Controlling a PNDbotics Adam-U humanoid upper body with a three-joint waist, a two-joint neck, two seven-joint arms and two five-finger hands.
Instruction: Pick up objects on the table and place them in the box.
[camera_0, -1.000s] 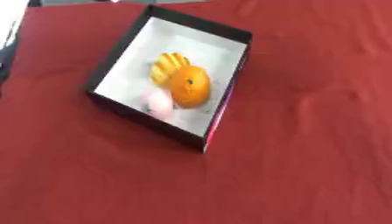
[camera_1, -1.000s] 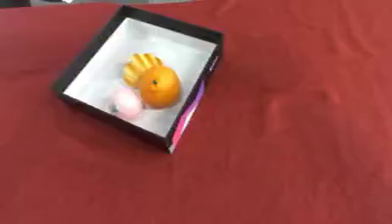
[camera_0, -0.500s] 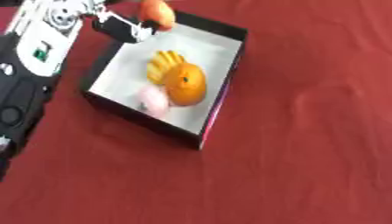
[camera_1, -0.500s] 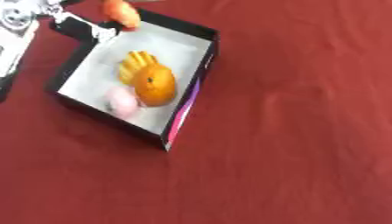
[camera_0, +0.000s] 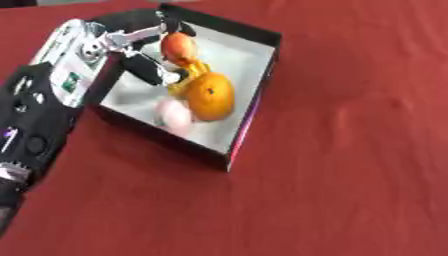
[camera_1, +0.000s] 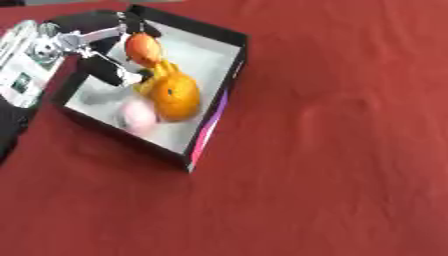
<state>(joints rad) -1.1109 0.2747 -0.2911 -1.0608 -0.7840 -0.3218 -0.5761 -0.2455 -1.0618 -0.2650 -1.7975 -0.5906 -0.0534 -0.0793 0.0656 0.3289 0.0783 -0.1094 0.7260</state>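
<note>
A black box with a white inside lies at the upper left on the red cloth. In it are a large orange, a pink round thing and a yellow thing partly hidden behind the orange. My left hand reaches in from the left over the box's near-left wall, its fingers and thumb open around a small orange-red fruit just above the yellow thing. My right hand shows in no view.
The red tablecloth spreads to the right and front of the box, with soft creases. My left forearm covers the table's left side and the box's left wall.
My left hand has carried the small orange-red fruit from above the box's far-left corner down into the box, over the yellow thing. The view has shifted slightly.
</note>
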